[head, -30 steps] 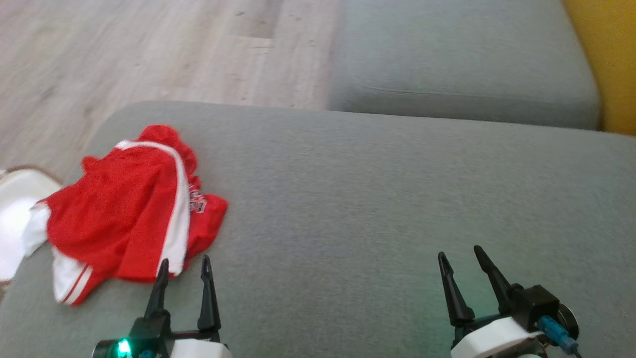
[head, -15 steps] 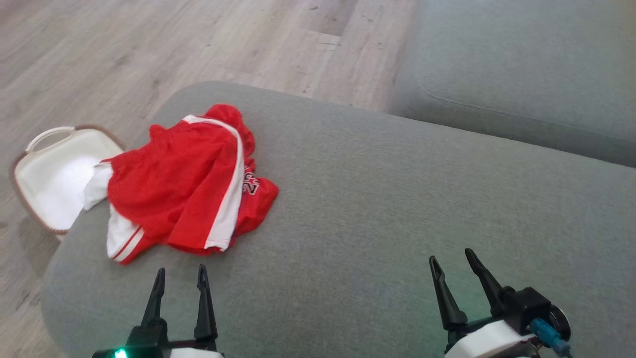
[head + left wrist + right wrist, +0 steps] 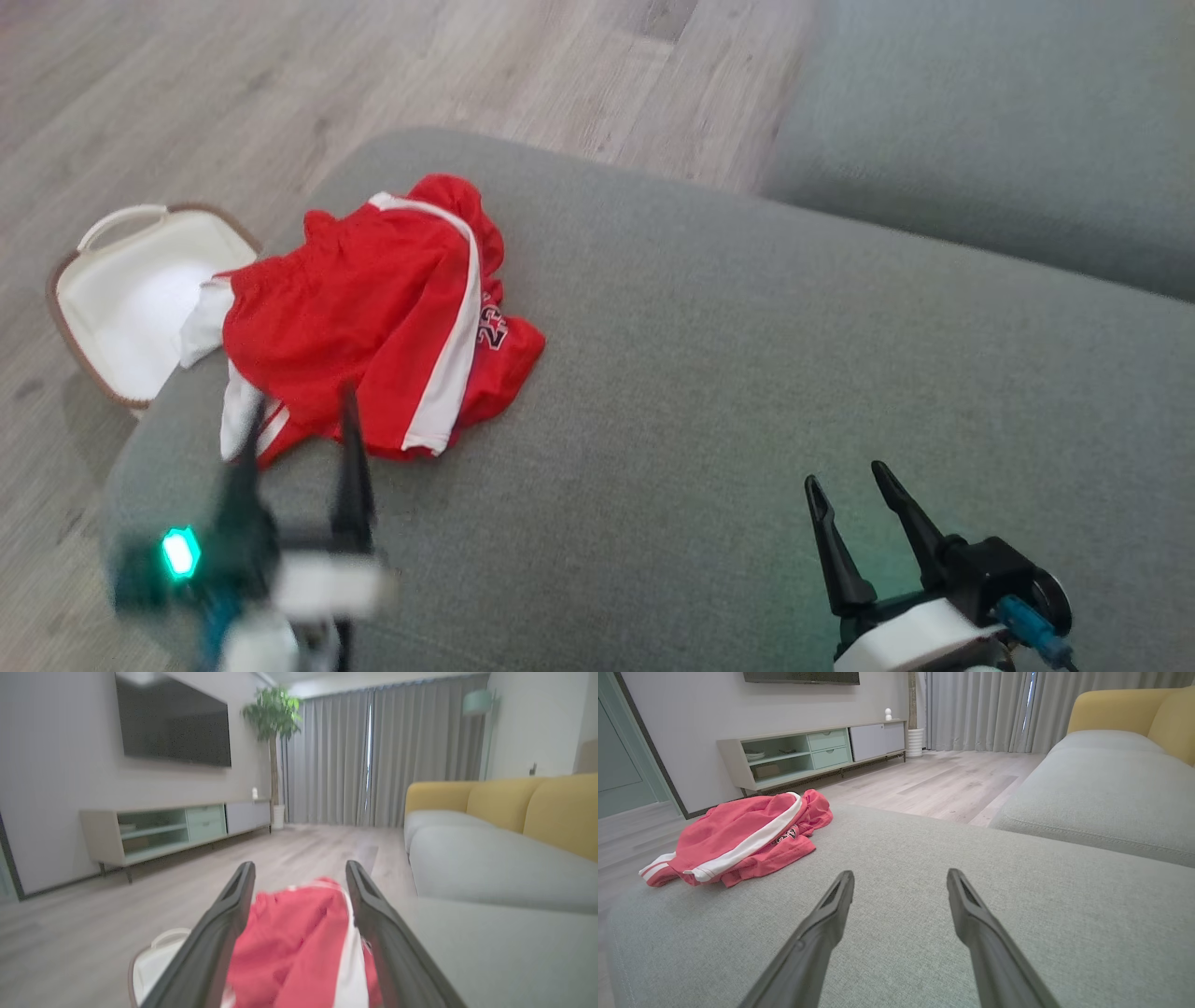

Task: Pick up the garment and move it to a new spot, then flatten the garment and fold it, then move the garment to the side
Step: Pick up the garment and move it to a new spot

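Left gripper (image 3: 301, 409) released, fingers spread over near edge of red shorts (image 3: 364, 308). Best to pinch bunched fabric deep, clear of grey cushion (image 3: 709, 373).

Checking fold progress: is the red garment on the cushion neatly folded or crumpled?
Crumpled: the red garment lies in a bunched, uneven heap on the grey cushion, layers overlapping at odd angles.
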{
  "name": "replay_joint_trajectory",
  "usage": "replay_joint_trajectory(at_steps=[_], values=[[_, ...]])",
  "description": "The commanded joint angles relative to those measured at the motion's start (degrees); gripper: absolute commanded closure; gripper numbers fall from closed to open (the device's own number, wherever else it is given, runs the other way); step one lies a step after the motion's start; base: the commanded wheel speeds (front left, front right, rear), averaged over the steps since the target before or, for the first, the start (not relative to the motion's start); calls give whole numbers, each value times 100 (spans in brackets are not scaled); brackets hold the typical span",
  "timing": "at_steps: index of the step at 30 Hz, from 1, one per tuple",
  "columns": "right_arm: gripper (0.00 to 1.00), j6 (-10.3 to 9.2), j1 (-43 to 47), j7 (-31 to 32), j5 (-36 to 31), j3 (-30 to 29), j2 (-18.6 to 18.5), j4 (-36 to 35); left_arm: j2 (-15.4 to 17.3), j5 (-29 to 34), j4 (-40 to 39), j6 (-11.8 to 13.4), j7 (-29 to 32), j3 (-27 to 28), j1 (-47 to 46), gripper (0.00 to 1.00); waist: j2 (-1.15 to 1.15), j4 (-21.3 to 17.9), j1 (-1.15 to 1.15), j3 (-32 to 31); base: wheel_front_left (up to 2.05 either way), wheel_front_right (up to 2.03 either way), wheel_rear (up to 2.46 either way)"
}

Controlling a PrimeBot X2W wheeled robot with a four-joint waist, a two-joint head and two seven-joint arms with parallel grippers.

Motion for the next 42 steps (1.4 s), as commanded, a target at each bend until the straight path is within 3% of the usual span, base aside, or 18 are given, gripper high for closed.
replay_joint_trajectory(at_steps=[1,5,8,13,20,27,37,38,39,40,42], values=[[0,44,-224,-79,-35,102,-52,-201,131,44,-321,-48,-55,260,-715,0,0,40,1,151,0,0,0],[0,44,-362,-79,-272,37,-52,-236,412,13,-411,-279,-55,458,-1763,0,0,30,1,613,0,0,0],[0,44,-547,-79,-569,-32,-52,-240,641,-24,23,-464,-55,546,-2713,0,0,23,1,1049,0,0,0],[0,44,-867,-79,-858,-118,-279,-317,963,-263,1586,-782,375,636,-4390,0,0,-123,1,1726,0,0,0],[0,44,-1258,-79,-1002,-211,-764,-604,943,-1176,3845,-1013,1471,933,-6249,0,0,-335,1,2604,0,0,0],[0,44,-1384,-79,-1074,-205,-1089,-1035,1081,-1600,5374,-1092,2713,784,-7000,0,0,-620,1,3129,0,0,0],[0,44,-1438,-79,-1147,-162,-1102,-1583,1390,-2018,5861,-1099,3626,68,-6820,0,0,-900,1,3314,0,0,0],[0,44,-1433,-79,-1149,-174,-1103,-1611,1425,-2024,5861,-1099,3647,-24,-6795,10,0,-912,1,3313,0,0,0],[0,44,-1429,-79,-1151,-184,-1107,-1630,1451,-2063,5847,-1100,3624,-75,-6781,77,0,-920,1,3311,0,0,0],[0,44,-1424,-79,-1151,-197,-1111,-1637,1464,-2113,5842,-1100,3632,-123,-6770,100,0,-921,1,3298,0,0,0],[0,44,-1403,-79,-1150,-233,-1111,-1634,1495,-2205,5759,-1100,3532,-222,-6787,100,0,-904,1,3251,0,0,0]])
